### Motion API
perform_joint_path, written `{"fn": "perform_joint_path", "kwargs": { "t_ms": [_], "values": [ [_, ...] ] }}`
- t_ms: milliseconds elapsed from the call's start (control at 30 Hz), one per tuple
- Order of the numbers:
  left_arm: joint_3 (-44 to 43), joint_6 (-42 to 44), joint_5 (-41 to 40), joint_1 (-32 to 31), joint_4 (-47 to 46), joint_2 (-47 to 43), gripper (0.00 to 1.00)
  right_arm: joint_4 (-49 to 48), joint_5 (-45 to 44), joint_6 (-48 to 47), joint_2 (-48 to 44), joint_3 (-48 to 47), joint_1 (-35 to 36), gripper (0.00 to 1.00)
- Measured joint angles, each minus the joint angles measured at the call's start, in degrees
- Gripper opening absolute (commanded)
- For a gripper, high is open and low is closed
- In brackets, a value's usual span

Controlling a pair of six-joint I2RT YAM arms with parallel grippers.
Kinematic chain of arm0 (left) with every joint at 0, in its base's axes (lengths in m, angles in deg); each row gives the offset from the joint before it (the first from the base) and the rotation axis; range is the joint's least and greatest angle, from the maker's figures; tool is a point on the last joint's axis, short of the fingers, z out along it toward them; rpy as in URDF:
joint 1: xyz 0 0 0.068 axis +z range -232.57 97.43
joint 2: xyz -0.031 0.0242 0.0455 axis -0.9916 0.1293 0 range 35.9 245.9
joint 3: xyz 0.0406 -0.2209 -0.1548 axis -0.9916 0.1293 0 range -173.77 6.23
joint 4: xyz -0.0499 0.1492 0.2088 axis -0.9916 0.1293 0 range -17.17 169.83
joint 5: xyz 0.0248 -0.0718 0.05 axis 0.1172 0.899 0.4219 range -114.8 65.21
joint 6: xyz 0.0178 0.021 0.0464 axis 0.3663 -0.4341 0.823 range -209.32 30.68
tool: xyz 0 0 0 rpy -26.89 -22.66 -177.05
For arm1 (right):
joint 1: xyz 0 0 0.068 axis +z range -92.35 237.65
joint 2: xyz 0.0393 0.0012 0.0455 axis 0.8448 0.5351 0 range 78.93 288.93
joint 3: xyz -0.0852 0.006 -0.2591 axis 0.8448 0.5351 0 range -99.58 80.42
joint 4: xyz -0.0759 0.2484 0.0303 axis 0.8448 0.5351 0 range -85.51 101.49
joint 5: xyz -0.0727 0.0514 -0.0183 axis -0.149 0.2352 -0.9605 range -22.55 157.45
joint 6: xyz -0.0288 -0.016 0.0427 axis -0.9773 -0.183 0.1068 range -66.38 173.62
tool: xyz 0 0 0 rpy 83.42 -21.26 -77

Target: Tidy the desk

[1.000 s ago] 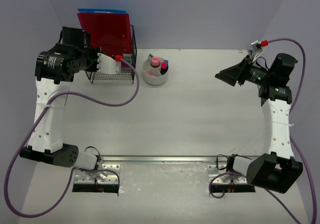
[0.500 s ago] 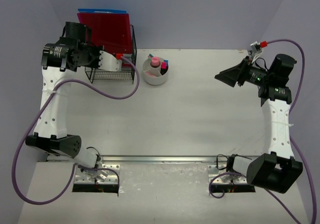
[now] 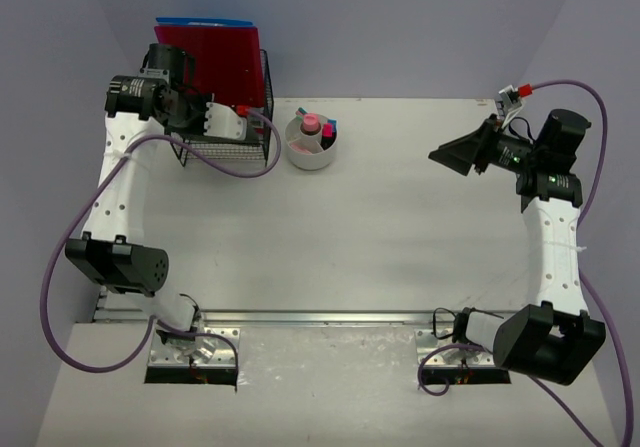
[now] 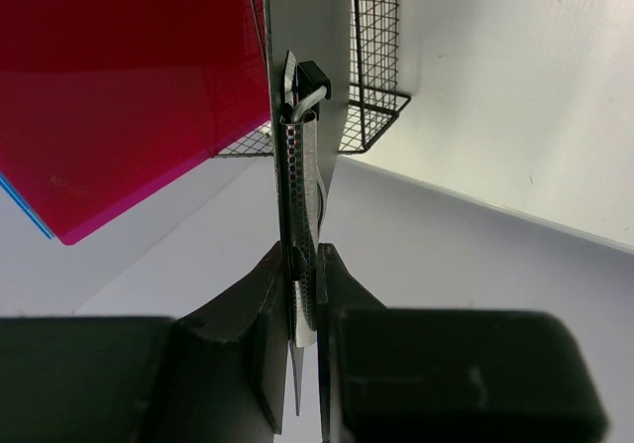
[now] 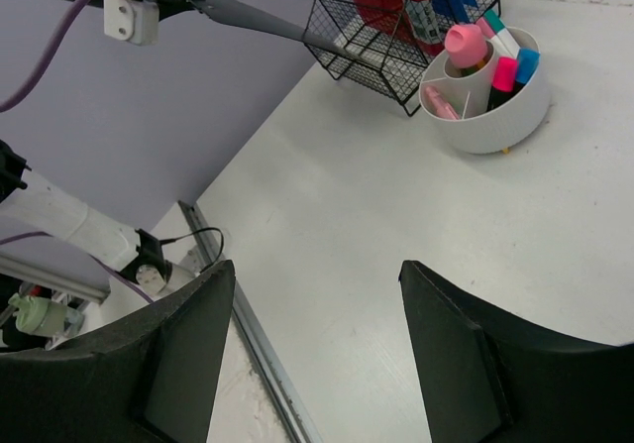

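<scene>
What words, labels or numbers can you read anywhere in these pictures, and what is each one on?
None can be read.
Left arm: pale marks on a black joint, too small to read.
Markers: too blurred to show any print.
Red folder: blank.
Grey sheet in the left gripper: edge-on, no print shows.

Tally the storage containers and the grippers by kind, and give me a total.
Wire rack: 1
Pen cup: 1
Grippers: 2 (left gripper shut on a grey sheet; right gripper open)
Total: 4
</scene>
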Motion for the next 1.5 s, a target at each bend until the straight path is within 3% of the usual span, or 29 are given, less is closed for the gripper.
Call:
{"fn": "perform_joint_path", "kwargs": {
  "t_ms": [467,533,600,733,867,1200,1500],
  "values": [
    [-3.12,-2.58,2.54,1.87,0.12,7.08,0.00,-0.59,1.43,1.37,1.77,0.02,0.00,0.68],
    [-4.90,-3.45,3.27,1.96,-0.16,8.33,0.03,-0.56,1.68,1.49,1.80,0.02,0.00,0.68],
    [-6.17,-4.50,4.18,1.99,-0.29,9.40,0.16,-0.54,1.87,1.51,1.85,0.02,0.00,0.68],
    [-6.67,-6.98,5.25,2.07,-1.94,10.65,0.72,-0.54,2.13,1.61,2.11,0.02,0.00,0.68],
    [-5.95,-9.31,6.53,2.07,-6.96,10.65,0.91,-0.54,2.27,1.93,2.74,0.02,0.00,0.68],
    [10.24,-19.54,6.84,2.09,-39.61,6.77,0.97,-0.58,2.36,3.07,3.64,0.04,0.00,0.68],
    [13.85,-30.87,1.97,2.08,-71.38,11.99,1.00,-0.96,2.35,4.07,4.00,0.36,0.00,0.68]
  ]
}}
